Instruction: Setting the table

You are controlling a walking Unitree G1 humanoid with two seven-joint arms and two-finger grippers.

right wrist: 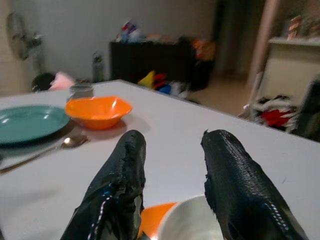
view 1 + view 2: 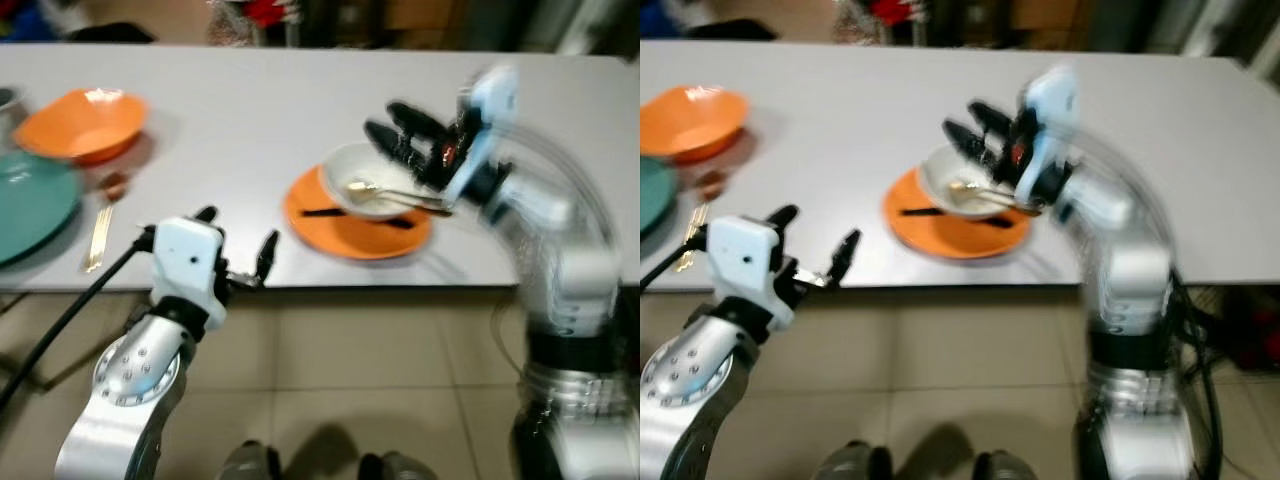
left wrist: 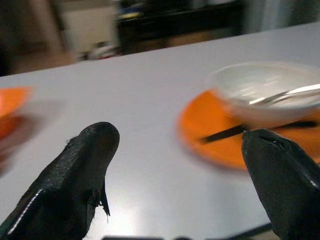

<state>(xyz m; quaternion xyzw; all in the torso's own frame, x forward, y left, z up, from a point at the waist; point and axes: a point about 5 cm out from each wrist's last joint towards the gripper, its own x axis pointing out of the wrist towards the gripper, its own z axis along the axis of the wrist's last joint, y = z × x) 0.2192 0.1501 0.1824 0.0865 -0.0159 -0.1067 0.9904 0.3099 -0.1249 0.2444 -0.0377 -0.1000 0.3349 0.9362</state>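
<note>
I note a pale grey counter (image 2: pixel 260 110). On it: white bowl (image 2: pixel 362 178) atop an orange plate (image 2: pixel 345 225); left of that plate, an orange bowl (image 2: pixel 85 122) and teal plate (image 2: pixel 30 205). Both hands black-fingered.

Location: a lived-in home. Indicators: long grey dining table (image 2: pixel 300 110) on tiled floor (image 2: pixel 360 380), cluttered dark cabinet (image 1: pixel 155 60), floor fan (image 1: pixel 17 35).

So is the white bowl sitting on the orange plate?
Touching. In the left wrist view the bowl rests directly on the plate, with no gap under its base; both eye views agree.
</note>
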